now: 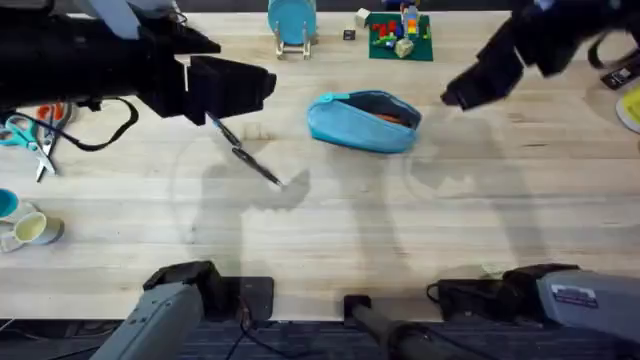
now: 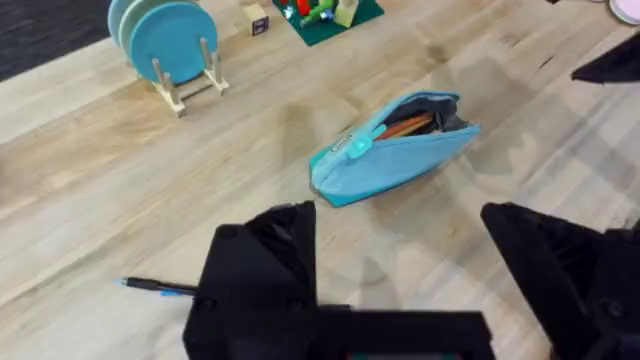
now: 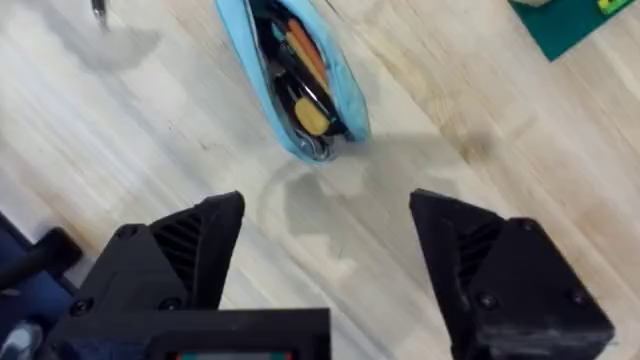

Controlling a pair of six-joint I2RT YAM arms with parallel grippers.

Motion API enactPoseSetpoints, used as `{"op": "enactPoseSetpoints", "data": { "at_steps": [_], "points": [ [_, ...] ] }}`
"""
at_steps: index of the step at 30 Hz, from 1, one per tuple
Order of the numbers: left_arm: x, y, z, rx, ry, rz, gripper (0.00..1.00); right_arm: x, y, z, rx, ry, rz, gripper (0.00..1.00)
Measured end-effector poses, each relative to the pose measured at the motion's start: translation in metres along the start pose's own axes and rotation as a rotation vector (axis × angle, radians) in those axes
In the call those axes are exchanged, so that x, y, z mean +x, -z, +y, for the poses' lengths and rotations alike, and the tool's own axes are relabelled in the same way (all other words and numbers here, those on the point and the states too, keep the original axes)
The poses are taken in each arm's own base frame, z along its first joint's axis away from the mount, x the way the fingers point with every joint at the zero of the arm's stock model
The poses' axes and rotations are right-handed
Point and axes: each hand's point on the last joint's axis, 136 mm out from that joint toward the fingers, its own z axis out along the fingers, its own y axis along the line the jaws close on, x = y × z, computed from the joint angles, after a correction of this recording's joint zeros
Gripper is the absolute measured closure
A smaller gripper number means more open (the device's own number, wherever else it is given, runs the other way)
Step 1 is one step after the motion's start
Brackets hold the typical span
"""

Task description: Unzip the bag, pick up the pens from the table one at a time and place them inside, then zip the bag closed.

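Note:
The light blue bag [image 1: 362, 122] lies on the table [image 1: 330, 240] at the middle back. Its zipper is open, and orange and dark items show inside [image 3: 300, 80]. Two thin dark pens lie slanted on the wood to the left of the bag; in the left wrist view one pen [image 2: 160, 287] sits beside one finger. My left gripper [image 1: 250, 88] hovers above the pens' far end, and its fingers [image 2: 265, 270] are open and empty. My right gripper [image 1: 462, 94] hangs just right of the bag, open [image 3: 328, 205] with nothing held.
Blue plates on a wooden stand [image 1: 292, 22] and a green baseplate with bricks [image 1: 400, 35] sit at the back edge. Scissors [image 1: 25, 135] and small cups [image 1: 30, 230] lie at the far left. A yellow object [image 1: 630, 105] is at the right edge.

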Motion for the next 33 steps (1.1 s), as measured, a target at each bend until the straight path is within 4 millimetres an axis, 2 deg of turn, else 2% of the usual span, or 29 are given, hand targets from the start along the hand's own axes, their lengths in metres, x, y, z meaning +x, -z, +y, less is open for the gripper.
{"op": "enactPoseSetpoints", "data": {
  "at_steps": [5,8,12,15,18,22,25,33],
  "points": [
    [0.004,0.0,-0.001,0.002,0.029,0.016,0.007,0.023,0.007,0.014,0.04,0.001,-0.015,0.003],
    [0.01,0.0,0.004,-0.033,0.108,0.044,0.007,0.034,0.017,0.018,0.086,-0.046,-0.023,0.003],
    [0.026,0.002,0.017,-0.128,0.286,0.105,0.008,0.048,0.031,0.008,0.202,-0.179,-0.001,0.003],
    [0.039,0.006,0.025,-0.206,0.437,0.147,0.007,0.067,0.038,-0.003,0.303,-0.324,0.057,0.003],
    [0.06,0.012,0.03,-0.299,0.623,0.208,0.006,0.081,0.041,-0.009,0.367,-0.435,0.102,0.003],
    [0.089,0.023,0.032,-0.427,0.843,0.292,0.006,0.086,0.044,-0.015,0.415,-0.505,0.109,0.003],
    [0.102,0.03,0.032,-0.502,0.935,0.329,0.006,0.087,0.045,-0.017,0.433,-0.529,0.11,0.003],
    [0.109,0.029,0.029,-0.592,0.956,0.36,0.006,0.086,0.044,-0.014,0.415,-0.55,0.099,0.003]
  ]
}}
